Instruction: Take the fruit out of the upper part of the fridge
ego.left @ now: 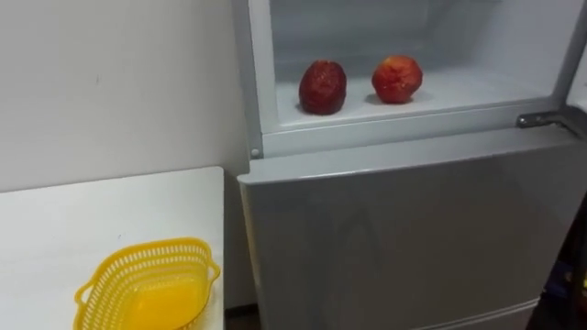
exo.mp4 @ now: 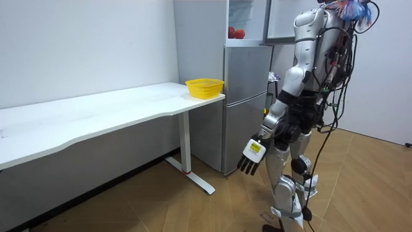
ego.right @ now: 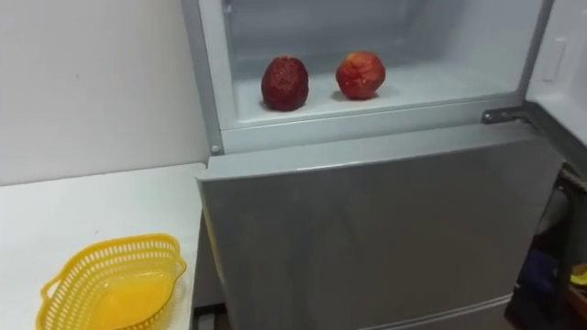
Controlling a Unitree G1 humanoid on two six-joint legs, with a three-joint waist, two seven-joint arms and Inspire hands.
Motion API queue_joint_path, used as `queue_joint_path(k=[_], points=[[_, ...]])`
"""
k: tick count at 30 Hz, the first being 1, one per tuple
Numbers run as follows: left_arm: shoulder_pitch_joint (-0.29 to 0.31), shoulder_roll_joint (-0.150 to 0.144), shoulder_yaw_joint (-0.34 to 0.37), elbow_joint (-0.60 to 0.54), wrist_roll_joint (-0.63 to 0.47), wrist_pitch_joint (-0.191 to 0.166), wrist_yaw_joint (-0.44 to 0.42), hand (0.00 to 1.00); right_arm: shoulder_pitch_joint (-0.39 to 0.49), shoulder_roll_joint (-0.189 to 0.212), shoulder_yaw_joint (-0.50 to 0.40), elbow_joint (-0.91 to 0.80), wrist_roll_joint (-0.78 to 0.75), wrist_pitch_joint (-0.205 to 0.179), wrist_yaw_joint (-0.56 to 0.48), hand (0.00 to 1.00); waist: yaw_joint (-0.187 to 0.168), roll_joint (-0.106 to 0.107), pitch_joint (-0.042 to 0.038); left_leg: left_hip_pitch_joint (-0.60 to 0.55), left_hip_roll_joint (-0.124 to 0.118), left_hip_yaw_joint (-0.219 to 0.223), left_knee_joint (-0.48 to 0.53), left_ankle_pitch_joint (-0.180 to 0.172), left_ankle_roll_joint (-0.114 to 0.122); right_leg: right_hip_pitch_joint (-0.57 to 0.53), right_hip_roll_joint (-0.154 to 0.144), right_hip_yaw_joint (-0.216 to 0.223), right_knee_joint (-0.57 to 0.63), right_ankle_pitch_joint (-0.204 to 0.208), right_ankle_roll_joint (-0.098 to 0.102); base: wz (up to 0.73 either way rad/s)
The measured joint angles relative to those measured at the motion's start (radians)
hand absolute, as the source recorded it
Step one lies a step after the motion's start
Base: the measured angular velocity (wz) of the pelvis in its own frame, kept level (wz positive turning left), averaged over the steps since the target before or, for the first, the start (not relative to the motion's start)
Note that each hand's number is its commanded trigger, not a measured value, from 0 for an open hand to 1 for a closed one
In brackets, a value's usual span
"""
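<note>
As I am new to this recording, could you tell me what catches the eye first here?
Two red fruits stand out in the open upper compartment of the grey fridge: a dark red wrinkled fruit left of a brighter red round fruit. A yellow plastic mesh basket sits at the edge of the white table, beside the fridge.

A yellow latticed plastic basket (ego.left: pixel 110 270) sits at the near right end of a long white table (ego.left: pixel 83 220) standing against a plain white wall (ego.left: pixel 110 82).
</note>
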Motion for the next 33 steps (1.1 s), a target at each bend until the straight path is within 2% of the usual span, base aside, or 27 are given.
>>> queue_joint_path(k=[1, 2, 4, 6, 7, 12, 15, 17, 20, 27, 33], points=[[0.001, 0.0, -0.003, -0.021, 0.006, -0.008, -0.003, 0.0, 0.005, 0.001, 0.008, -0.057, 0.002, -0.013, -0.004, 0.0, -0.001, -0.004, -0.0046, -0.004, 0.0, 0.002, 0.0, 0.0, 0.0, -0.011, 0.0, 0.003, 0.001, 0.002, 0.0, -0.04], [0.003, 0.0, -0.004, -0.025, 0.012, -0.013, -0.005, 0.0, 0.005, 0.002, 0.011, -0.08, 0.004, -0.016, -0.004, 0.0, -0.001, -0.005, -0.0054, -0.005, 0.0, 0.003, 0.0, 0.0, 0.0, -0.012, 0.001, 0.007, 0.002, 0.003, -0.001, -0.14], [0.018, 0.002, 0.004, -0.025, 0.021, -0.024, -0.018, 0.0, 0.038, 0.003, 0.016, -0.251, 0.021, -0.016, 0.003, 0.0, -0.005, -0.01, -0.0063, -0.006, 0.0, 0.005, -0.006, 0.0, 0.0, -0.014, 0.004, 0.021, 0.004, 0.003, -0.001, -0.18], [0.031, 0.003, 0.004, -0.027, 0.02, -0.038, -0.017, 0.0, 0.053, 0.002, 0.015, -0.367, 0.058, -0.034, 0.003, 0.0, -0.02, -0.016, -0.0064, -0.001, 0.0, 0.008, -0.006, 0.0, 0.0, -0.013, 0.006, 0.028, 0.003, 0.003, -0.001, -0.16], [0.032, 0.006, 0.004, -0.023, 0.02, -0.048, -0.018, 0.0, 0.054, 0.002, 0.014, -0.432, 0.088, -0.04, 0.004, 0.0, -0.029, -0.015, -0.0097, 0.002, 0.001, 0.01, -0.006, 0.0, 0.0, -0.013, 0.008, 0.037, 0.003, 0.004, -0.002, -0.15], [0.025, 0.016, -0.001, 0.016, 0.021, -0.083, -0.046, 0.0, 0.054, 0.0, -0.005, -0.696, 0.177, -0.054, 0.005, 0.0, -0.055, -0.024, -0.0063, 0.007, 0.004, 0.032, -0.006, 0.0, 0.0, -0.014, 0.014, 0.058, 0.0, 0.009, -0.006, -0.11], [0.024, 0.02, -0.017, 0.033, 0.006, -0.106, -0.061, 0.0, 0.054, -0.001, -0.006, -0.853, 0.181, -0.084, -0.008, 0.0, -0.055, -0.021, -0.0067, -0.006, 0.004, 0.033, -0.006, 0.0, 0.0, -0.031, 0.015, 0.065, 0.001, 0.013, -0.006, -0.05], [0.025, 0.019, -0.018, 0.046, 0.001, -0.115, -0.066, 0.0, 0.048, -0.001, -0.006, -0.952, 0.179, -0.108, -0.019, 0.0, -0.049, -0.016, -0.0102, -0.017, 0.004, 0.035, -0.006, 0.0, 0.0, -0.046, 0.016, 0.068, 0.003, 0.016, -0.006, -0.04], [0.027, 0.016, -0.018, 0.06, 0.0, -0.129, -0.066, 0.0, 0.034, -0.001, -0.005, -1.017, 0.174, -0.153, -0.055, 0.0, -0.045, -0.01, -0.01, -0.018, 0.004, 0.037, -0.006, 0.0, 0.0, -0.046, 0.016, 0.066, 0.001, 0.019, -0.006, 0.0], [0.017, 0.019, -0.044, 0.088, 0.001, -0.153, -0.086, 0.0, -0.046, -0.002, 0.002, -1.041, 0.143, -0.187, -0.137, 0.0, -0.038, 0.004, -0.0112, -0.016, 0.006, 0.037, -0.006, 0.0, 0.0, -0.045, 0.018, 0.064, 0.003, 0.023, -0.008, 0.01], [0.008, 0.031, -0.038, 0.107, 0.0, -0.17, -0.116, 0.0, -0.091, -0.011, 0.018, -1.055, 0.124, -0.215, -0.191, 0.0, -0.025, -0.011, -0.0085, -0.018, 0.012, 0.035, -0.007, 0.0, 0.0, -0.046, 0.025, 0.064, 0.003, 0.028, -0.013, 0.0]])
